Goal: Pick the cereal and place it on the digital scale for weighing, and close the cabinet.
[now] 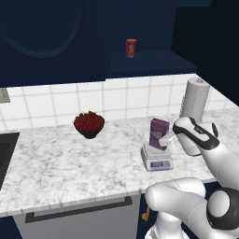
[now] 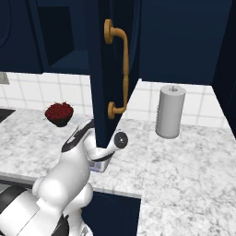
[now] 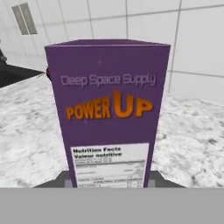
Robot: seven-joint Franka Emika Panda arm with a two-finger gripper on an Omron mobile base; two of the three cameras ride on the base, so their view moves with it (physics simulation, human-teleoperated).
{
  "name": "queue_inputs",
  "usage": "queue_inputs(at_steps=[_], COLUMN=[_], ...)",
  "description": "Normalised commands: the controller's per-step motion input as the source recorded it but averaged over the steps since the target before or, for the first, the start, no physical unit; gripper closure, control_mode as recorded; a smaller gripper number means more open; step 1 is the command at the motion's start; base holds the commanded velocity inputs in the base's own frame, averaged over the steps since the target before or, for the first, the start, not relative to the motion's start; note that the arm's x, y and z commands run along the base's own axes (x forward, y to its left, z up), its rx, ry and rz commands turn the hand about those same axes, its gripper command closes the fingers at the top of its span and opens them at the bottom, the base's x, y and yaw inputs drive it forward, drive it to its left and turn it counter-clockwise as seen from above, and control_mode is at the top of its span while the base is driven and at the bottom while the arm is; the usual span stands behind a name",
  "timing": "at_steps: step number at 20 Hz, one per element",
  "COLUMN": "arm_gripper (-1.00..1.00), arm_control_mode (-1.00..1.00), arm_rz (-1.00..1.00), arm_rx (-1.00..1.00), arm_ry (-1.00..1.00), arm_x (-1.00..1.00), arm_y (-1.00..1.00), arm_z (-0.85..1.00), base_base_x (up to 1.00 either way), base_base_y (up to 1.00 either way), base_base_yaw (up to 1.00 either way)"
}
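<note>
Between pincer (image 1: 164, 140) fingers, cereal (image 1: 158, 132) on digital scale (image 1: 157, 158)

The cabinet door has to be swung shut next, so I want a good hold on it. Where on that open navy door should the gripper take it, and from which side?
Probably the brass handle on the cabinet door: a vertical bar standing off the panel on two posts, so the fingers can close across its straight middle. The door stands edge-on over the counter, so come from the handle's face, the paper towel roll side.
</note>
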Motion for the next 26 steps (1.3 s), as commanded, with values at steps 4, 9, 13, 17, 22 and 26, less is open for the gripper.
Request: queue_inputs(at_steps=[4, 9, 13, 17, 22, 26], arm_gripper=[-1.00, -1.00, -1.00, -1.00, -1.00, -1.00], arm_control_mode=[-1.00, -1.00, -1.00, -1.00, -1.00, -1.00], arm_rz=[0.00, 0.00, 0.00, 0.00, 0.00, 0.00], arm_rx=[0.00, 0.00, 0.00, 0.00, 0.00, 0.01], arm_ry=[0.00, 0.00, -0.02, -0.04, -0.07, -0.06], arm_x=[0.00, -0.20, -0.30, -0.14, -0.34, -0.51], arm_y=[0.00, 0.00, 0.00, 0.00, -0.05, -0.19], arm_z=[0.00, 0.00, 0.00, 0.00, 0.01, 0.12], base_base_x=[0.00, 0.00, 0.00, 0.00, 0.00, 0.00], base_base_y=[0.00, 0.00, 0.00, 0.00, 0.00, 0.00], base_base_yaw=[0.00, 0.00, 0.00, 0.00, 0.00, 0.00])
